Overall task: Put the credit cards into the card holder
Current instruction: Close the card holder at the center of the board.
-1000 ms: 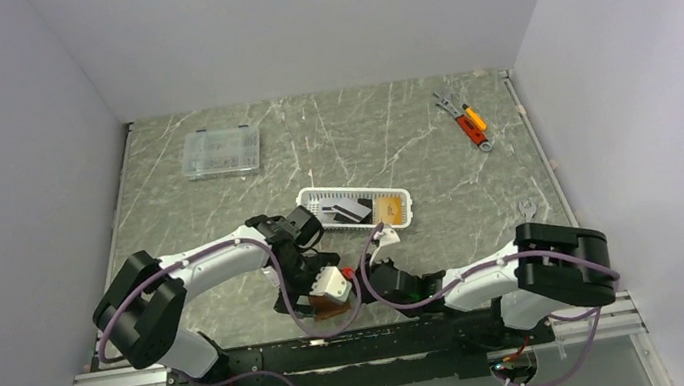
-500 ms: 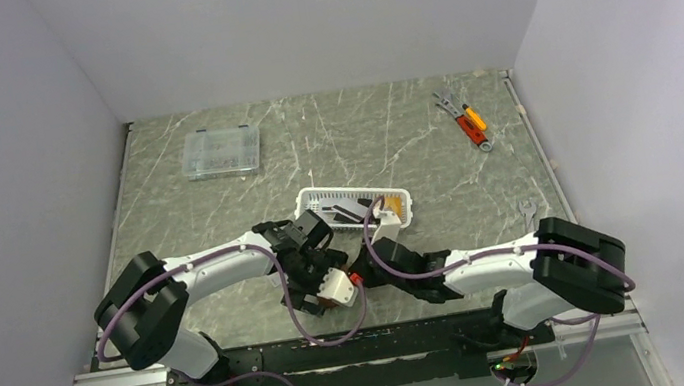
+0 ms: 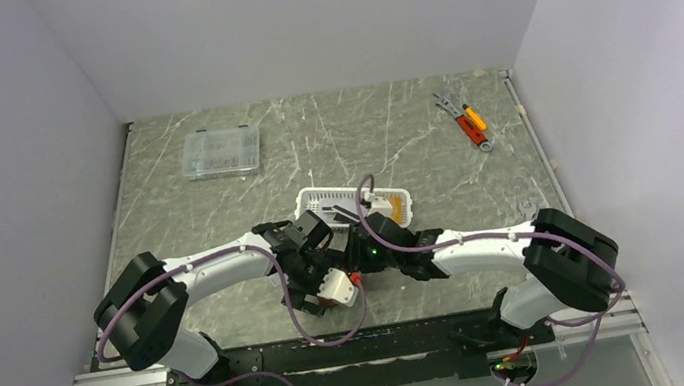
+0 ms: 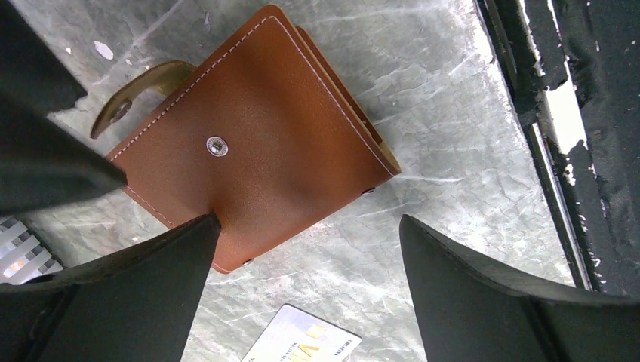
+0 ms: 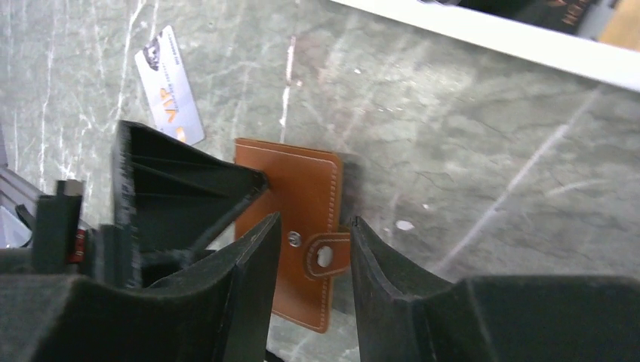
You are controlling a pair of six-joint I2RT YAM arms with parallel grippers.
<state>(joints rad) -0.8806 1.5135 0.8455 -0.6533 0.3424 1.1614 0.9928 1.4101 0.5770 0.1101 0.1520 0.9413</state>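
The table (image 3: 391, 136) is a grey-green marble-look slab, fwiw. Directly under the left gripper (image 4: 306, 226) lies the brown leather card holder (image 4: 256, 128), folded shut and flat, its snap tab sitting between the fingers of the right gripper (image 5: 313, 226). 1 pale credit card (image 4: 302, 343) lies flat just beside it, also under the left gripper. The white slotted basket (image 3: 318, 196) sits just past both grippers. Well beyond the left gripper is a clear compartment box (image 3: 221, 152). Way off past the right gripper are some hand tools (image 3: 468, 123), 1 with an orange handle, plus 1 small wrench (image 3: 527, 207).
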